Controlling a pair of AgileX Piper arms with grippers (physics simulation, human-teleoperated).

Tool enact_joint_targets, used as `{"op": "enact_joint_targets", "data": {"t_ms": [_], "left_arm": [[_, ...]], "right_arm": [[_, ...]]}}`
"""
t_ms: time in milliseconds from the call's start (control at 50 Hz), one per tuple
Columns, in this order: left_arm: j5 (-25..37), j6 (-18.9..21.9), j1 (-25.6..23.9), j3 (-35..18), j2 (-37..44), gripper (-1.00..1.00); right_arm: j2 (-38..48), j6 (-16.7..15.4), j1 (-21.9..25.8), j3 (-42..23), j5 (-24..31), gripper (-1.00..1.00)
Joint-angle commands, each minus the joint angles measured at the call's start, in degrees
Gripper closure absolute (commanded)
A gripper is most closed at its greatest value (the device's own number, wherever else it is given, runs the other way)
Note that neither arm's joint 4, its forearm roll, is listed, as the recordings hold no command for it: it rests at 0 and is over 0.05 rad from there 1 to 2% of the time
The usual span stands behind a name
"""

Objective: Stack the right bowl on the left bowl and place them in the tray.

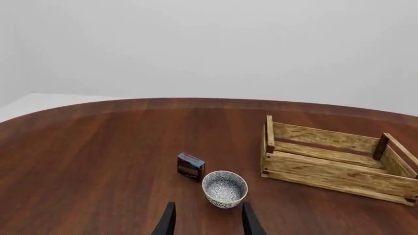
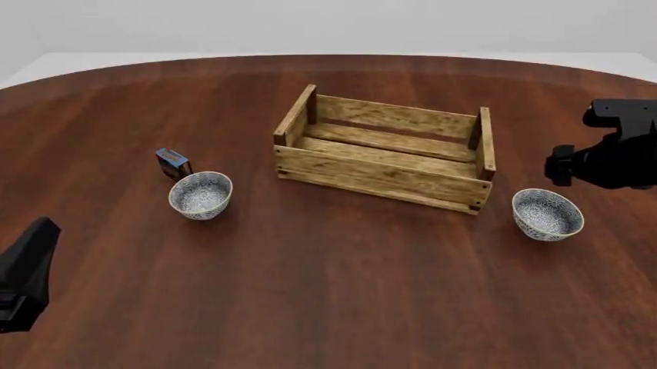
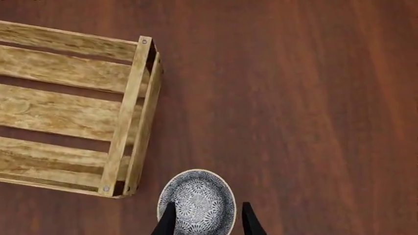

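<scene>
Bowls sit apart on the table, unstacked, each upright with its mouth open upward and nothing inside. The right gripper (image 3: 203, 220) hangs above the right bowl (image 3: 197, 202), its two dark fingers spread, one tip over the bowl's rim and one just outside it. That bowl is round glazed ceramic, white with a dense blue-grey speckle and a cream rim; in the front view it lies at right of centre, just beside the tray's near right corner. The left gripper (image 1: 207, 221) also stands spread, its tapered fingertips near the left bowl (image 1: 224, 188) but short of it. This bowl has the same pattern with a paler rim, and sits at left of centre in the front view. A small blue box (image 1: 190, 166) stands just behind it. The tray (image 2: 382, 148), a rectangular crate of rough light-wood slats with darker corner posts, holds nothing; its long axis runs from upper left to lower right, between the bowls. The table (image 2: 328, 292) is smooth reddish-brown wood with a rounded far edge.
</scene>
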Motion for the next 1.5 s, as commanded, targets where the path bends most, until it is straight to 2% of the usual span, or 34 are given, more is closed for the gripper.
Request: {"op": "enact_joint_targets", "data": {"t_ms": [20,620,1500], "left_arm": [[-0.68,0.51,-0.52,0.29,0.27,-1.00],[-1.65,0.76,-0.58,0.37,1.32,-1.00],[-1.60,0.96,-0.82,0.15,1.38,-1.00]], "right_arm": [[-0.80,1.05,-0.95,0.23,-1.08,-1.00],[7.93,0.93,-3.19,1.40,-6.50,-1.00],[13.39,1.07,-3.12,3.86,-11.21,-1.00]]}}
